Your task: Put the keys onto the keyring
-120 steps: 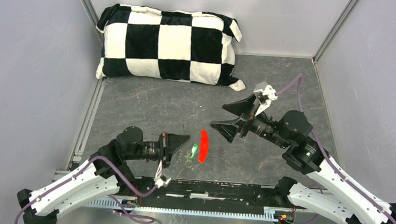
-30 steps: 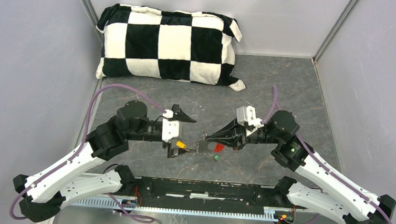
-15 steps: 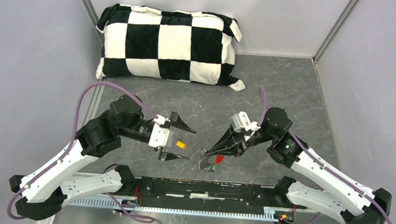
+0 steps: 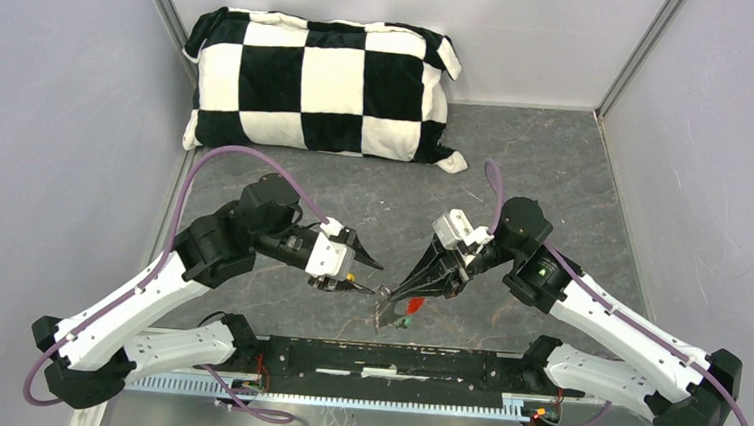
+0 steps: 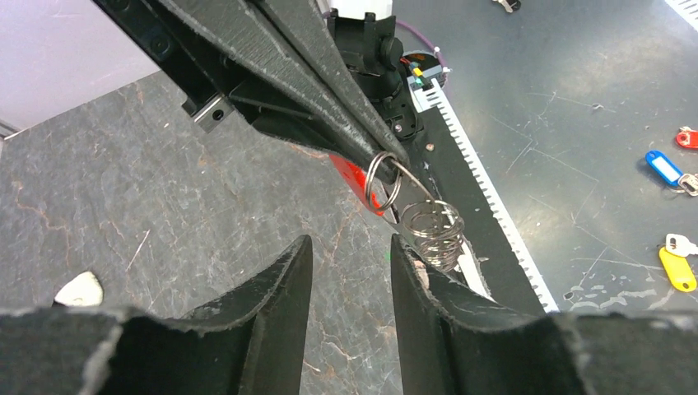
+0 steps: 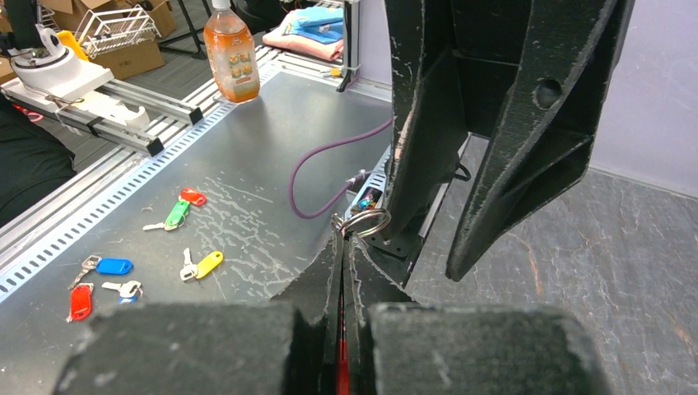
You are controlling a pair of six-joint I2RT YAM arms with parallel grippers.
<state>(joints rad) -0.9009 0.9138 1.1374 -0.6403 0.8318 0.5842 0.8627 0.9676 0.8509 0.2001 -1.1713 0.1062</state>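
At mid-table, near the front edge, right gripper [image 6: 343,235]: jaws pressed together, pinching the keyring [image 5: 377,183]. Red tag [image 5: 352,173] is outside the jaws, long axis along the fingers. Those fingers point toward the left arm and the front edge. One ring stands proud of the tips, seen near face-on from the left wrist. Below it hangs a coil [image 5: 433,237] of wire loops. Green key [image 4: 402,322] shows just under the tips, beside the tag. Hanging or resting on the table [image 4: 518,153]: can't tell.

Left gripper [image 5: 351,243]: fingers apart, table surface showing through the gap. Tips aim at the ring, just short of it, not touching. Yellow key [image 4: 350,275]: a speck between these fingers near their roots, top view only. Pinched or not, can't tell; axis too small to read.

Farther out: checked pillow [image 4: 322,84] against the back wall. Loose tagged keys [image 6: 176,216] lie on the metal bench [image 6: 247,164] beyond the table.
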